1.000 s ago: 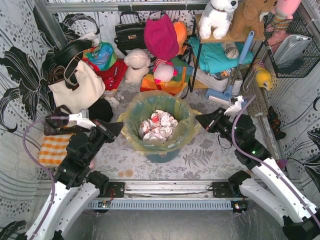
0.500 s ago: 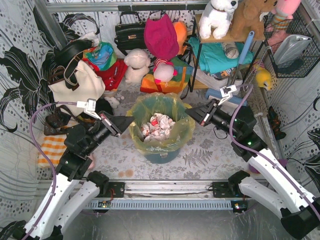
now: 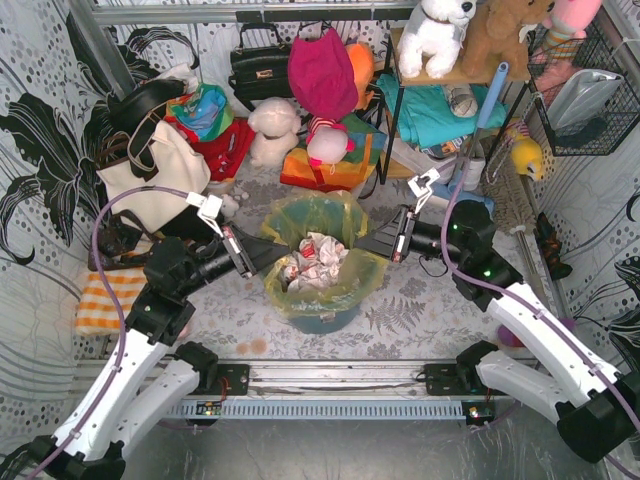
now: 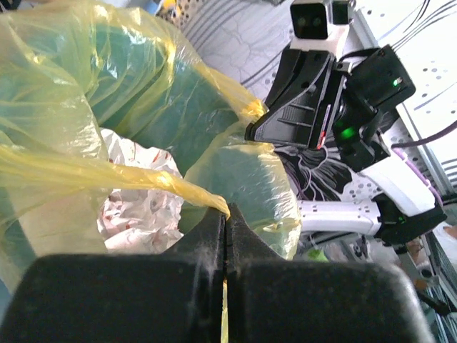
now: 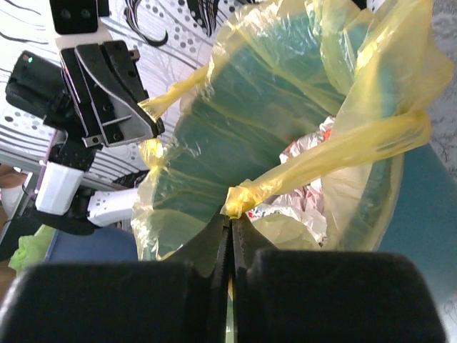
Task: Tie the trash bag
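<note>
Since the thin translucent yellow-green plastic trash bag (image 3: 318, 212) sits in the round teal plastic bin (image 3: 325, 318), overhead both arms flank its rim for tying. Left wrist: left fingers (image 4: 206, 239) pinch a twisted rim strip. Right wrist: right fingers (image 5: 214, 246) clamp the opposite strip (seemingly bunched).

The trash bag (image 3: 372, 268) hides most of the teal bin (image 3: 325, 314). The left claw (image 4: 226, 218) and right claw (image 5: 230, 225) look blurred and are cropped by their wrist views' bottom edges. The pinched plastic vanishes between their fingers.
</note>
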`<action>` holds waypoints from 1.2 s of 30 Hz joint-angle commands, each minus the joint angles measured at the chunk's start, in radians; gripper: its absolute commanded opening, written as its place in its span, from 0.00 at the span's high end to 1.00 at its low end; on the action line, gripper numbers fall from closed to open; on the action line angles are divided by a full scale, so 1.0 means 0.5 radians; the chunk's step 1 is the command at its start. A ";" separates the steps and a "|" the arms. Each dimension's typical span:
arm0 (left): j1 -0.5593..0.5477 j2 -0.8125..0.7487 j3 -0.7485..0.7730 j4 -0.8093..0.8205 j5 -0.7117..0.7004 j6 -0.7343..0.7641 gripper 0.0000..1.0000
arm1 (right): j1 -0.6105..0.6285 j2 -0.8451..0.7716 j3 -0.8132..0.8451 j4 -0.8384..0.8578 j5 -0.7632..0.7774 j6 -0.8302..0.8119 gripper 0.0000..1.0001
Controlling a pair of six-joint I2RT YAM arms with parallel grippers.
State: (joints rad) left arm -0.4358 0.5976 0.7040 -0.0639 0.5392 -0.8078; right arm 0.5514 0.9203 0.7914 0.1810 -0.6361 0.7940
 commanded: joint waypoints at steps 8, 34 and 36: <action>0.003 -0.043 -0.018 -0.075 0.199 0.128 1.00 | 0.017 -0.145 0.080 -0.284 -0.115 -0.159 1.00; -0.003 0.664 0.543 0.571 0.275 0.020 1.00 | 0.045 0.019 0.259 0.222 0.206 -0.020 1.00; -0.003 0.632 0.473 0.553 0.257 0.028 1.00 | 0.045 -0.030 0.188 0.159 0.263 -0.066 1.00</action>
State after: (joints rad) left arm -0.4358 0.9459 0.9764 0.1226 0.6571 -0.7990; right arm 0.5625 0.9627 0.9348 0.2966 -0.5770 0.8181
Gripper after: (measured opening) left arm 0.008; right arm 0.002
